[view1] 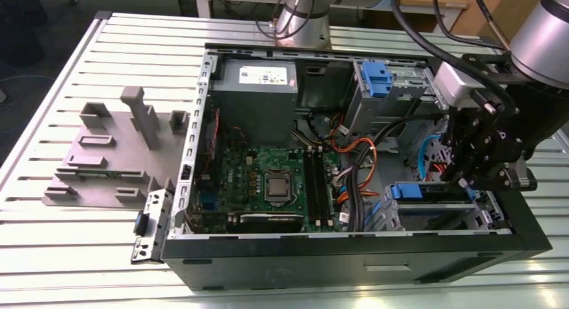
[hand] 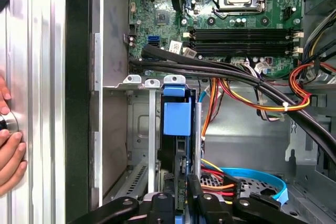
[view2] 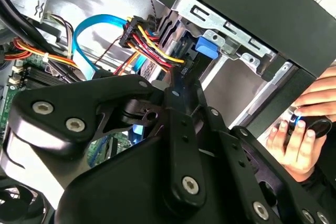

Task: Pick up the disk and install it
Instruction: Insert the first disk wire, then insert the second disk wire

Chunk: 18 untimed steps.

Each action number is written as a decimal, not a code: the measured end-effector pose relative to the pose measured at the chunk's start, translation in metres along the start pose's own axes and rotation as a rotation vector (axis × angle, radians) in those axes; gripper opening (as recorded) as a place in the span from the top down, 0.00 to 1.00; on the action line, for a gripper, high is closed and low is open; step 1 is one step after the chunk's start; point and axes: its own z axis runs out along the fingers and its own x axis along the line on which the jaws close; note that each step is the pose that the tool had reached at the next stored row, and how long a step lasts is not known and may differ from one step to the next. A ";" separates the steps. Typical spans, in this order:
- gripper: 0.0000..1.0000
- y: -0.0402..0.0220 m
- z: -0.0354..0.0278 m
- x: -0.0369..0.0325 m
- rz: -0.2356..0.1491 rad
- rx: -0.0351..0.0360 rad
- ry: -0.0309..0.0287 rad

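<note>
Here the open PC case (view1: 356, 256) lies on its side on a slatted metal table (view1: 53, 236), and the arm reaches down into the case's near corner at the exterior view's right. The gripper (view1: 484, 179) hangs over the lower drive bay (view1: 436, 212), a silver cage beside the case's front wall. The disk (hand: 176, 145) sits on edge in that bay, and its blue rail tab (hand: 177, 118) projects at the bay mouth; the same blue tab (view1: 407, 191) appears in the exterior view just beside the gripper. In the first wrist view the black fingers (hand: 207, 203) stand on either side of the disk's near end, close against it, but whether they press on it cannot be told. In the second wrist view the black linkage (view2: 178, 145) hides the fingertips, so the jaw opening cannot be judged there either. Red, yellow and orange power leads (view2: 152, 43) and a blue data cable (view2: 89, 35) run just beside the bay. The motherboard (view1: 266, 182) lies flat on the case floor, with the grey power supply (view1: 258, 82) at the far end. A second cage with a blue latch (view1: 375, 79) stands upright near the far right corner. A grey fixture plate (view1: 106, 162) rests on the table right beside the case. A person's hand (view2: 299, 129) rests outside the case wall.
</note>
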 end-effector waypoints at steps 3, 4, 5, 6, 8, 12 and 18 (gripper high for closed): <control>0.77 0.0000 -0.0003 0.0000 0.000 0.0000 -0.0003; 0.84 0.0000 -0.0007 0.0001 0.000 0.0000 0.0001; 0.84 0.0000 -0.0009 0.0001 0.000 0.0000 0.0002; 0.89 0.0000 -0.0009 0.0001 0.000 0.0000 0.0001; 0.89 0.0000 -0.0009 0.0001 0.000 0.0000 -0.0001; 0.89 0.0000 -0.0013 0.0001 0.000 0.0000 0.0001; 0.89 0.0000 -0.0016 0.0001 0.000 0.0000 0.0000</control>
